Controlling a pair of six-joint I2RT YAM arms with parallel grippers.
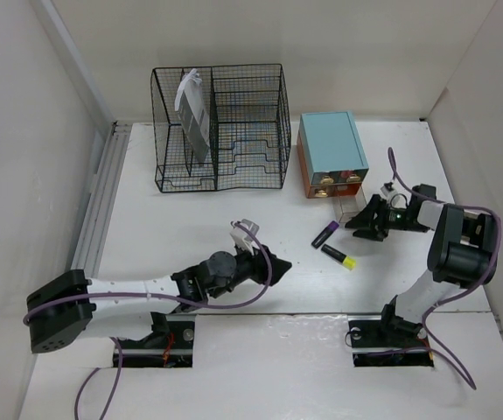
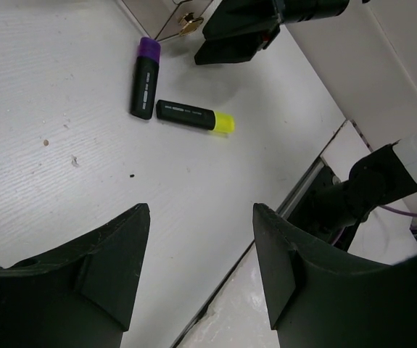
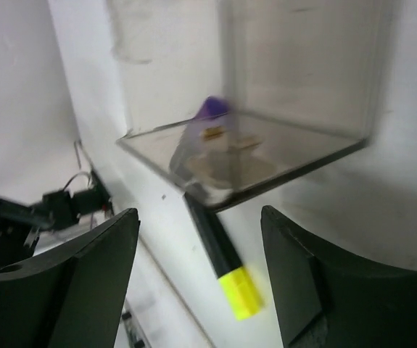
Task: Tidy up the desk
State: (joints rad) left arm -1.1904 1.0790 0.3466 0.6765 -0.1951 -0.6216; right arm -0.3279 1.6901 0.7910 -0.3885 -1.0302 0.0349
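On the white desk (image 1: 172, 219) lie two black highlighters, one with a purple cap (image 1: 324, 234) and one with a yellow cap (image 1: 339, 255). In the left wrist view the purple-capped one (image 2: 145, 78) and the yellow-capped one (image 2: 193, 116) lie far ahead of the fingers. My left gripper (image 1: 273, 269) hovers open to their left, holding nothing. My right gripper (image 1: 363, 224) is open just right of the markers, by a clear drawer (image 1: 349, 208). In the right wrist view the yellow-capped highlighter (image 3: 223, 261) lies on the desk beyond the open jaws, partly under the clear drawer (image 3: 281, 138).
A black wire-mesh file rack (image 1: 225, 131) with a grey-and-white booklet (image 1: 194, 114) stands at the back left. A teal-topped drawer box (image 1: 331, 144) stands at the back right, its clear drawer pulled out in front. White walls close in on the left and right sides.
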